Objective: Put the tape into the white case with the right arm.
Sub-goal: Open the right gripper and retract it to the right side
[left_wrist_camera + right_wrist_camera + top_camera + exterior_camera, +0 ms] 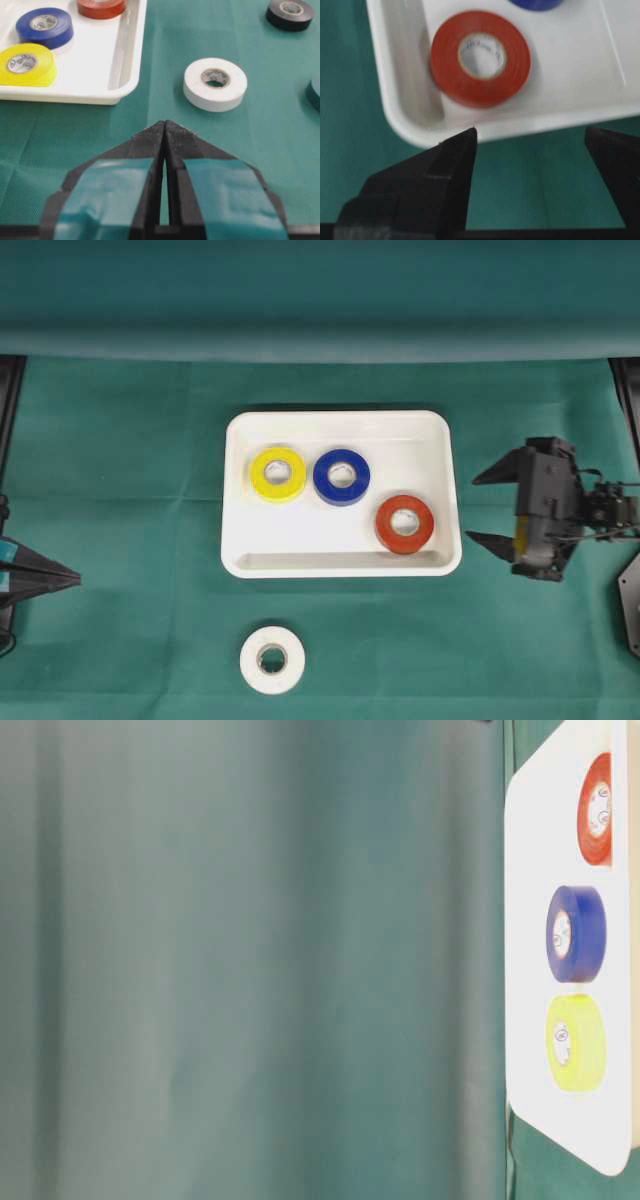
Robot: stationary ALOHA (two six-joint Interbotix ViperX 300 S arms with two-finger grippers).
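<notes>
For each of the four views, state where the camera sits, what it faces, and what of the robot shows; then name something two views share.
Overhead: above, facing down on the white case; right gripper open.
Table-level: low, turned sideways, showing case and curtain; no robot.
Left wrist: behind the shut left gripper, facing the white tape roll.
Right wrist: behind open fingers, facing the case corner.
Shared: red tape roll in all four views.

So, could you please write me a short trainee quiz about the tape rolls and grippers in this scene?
1. How many tape rolls lie in the white case?
2. True or false: the white tape roll lies inside the case.
3. Which gripper is open: A left gripper, B right gripper?

Key: 1. Three: yellow roll, blue roll, red roll. 2. False, it lies on the green cloth. 3. B.
</notes>
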